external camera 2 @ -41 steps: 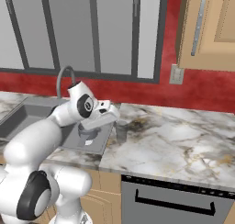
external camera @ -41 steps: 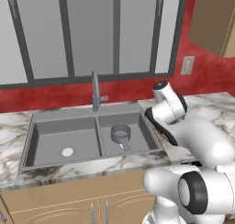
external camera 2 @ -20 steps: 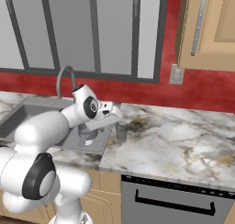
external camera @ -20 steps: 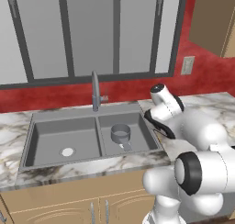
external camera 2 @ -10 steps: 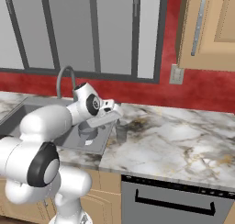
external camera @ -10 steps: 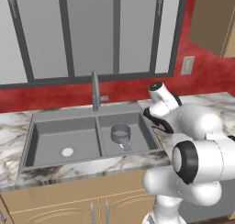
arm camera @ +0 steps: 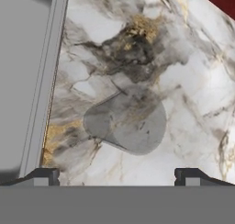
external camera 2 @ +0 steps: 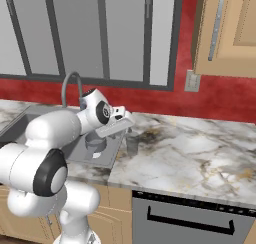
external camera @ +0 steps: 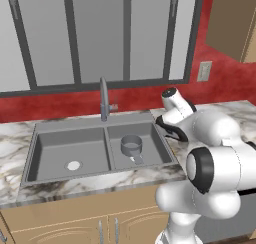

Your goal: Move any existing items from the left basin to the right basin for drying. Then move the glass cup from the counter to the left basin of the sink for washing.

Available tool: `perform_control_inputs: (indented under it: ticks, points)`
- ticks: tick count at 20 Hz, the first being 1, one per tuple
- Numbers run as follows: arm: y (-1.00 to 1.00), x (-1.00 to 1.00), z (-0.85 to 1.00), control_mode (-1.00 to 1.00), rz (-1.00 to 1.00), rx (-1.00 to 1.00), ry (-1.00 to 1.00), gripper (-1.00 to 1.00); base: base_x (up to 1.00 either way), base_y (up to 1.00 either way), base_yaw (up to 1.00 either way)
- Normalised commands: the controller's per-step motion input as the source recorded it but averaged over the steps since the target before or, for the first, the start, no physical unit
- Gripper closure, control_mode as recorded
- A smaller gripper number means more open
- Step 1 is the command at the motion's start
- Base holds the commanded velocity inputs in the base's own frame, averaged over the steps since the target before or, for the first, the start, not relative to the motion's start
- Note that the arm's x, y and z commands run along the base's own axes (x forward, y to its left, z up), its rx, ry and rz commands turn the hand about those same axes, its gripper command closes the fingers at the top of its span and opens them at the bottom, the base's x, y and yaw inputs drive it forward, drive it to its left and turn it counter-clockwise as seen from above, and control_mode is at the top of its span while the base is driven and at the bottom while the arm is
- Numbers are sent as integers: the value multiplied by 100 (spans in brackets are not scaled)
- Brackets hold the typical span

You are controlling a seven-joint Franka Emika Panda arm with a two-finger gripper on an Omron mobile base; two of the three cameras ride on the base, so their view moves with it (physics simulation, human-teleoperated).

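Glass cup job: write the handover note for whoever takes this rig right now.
Gripper: open, empty, hanging over the glass cup, fingers set wide to either side of it in the hand view.
Glass cup: standing on the counter, just right of the sink.
Pot: already in the right basin.
Left basin: nothing in it but its drain disc.
Done: left basin cleared.
Left: lower over the cup, close on it, carry it to the left basin and set it down.
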Motion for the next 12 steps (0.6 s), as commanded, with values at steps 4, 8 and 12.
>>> perform_control_inputs:
  ticks: [4, 8, 12]
  points:
    - [0, 10, -6, -100, 5, 0, 0, -100, 0, 0, 0]
    - [-1, 6, -8, -100, 5, 0, 0, -100, 0, 0, 0]
    - [-4, 7, -8, -100, 6, 0, 0, -100, 0, 0, 0]
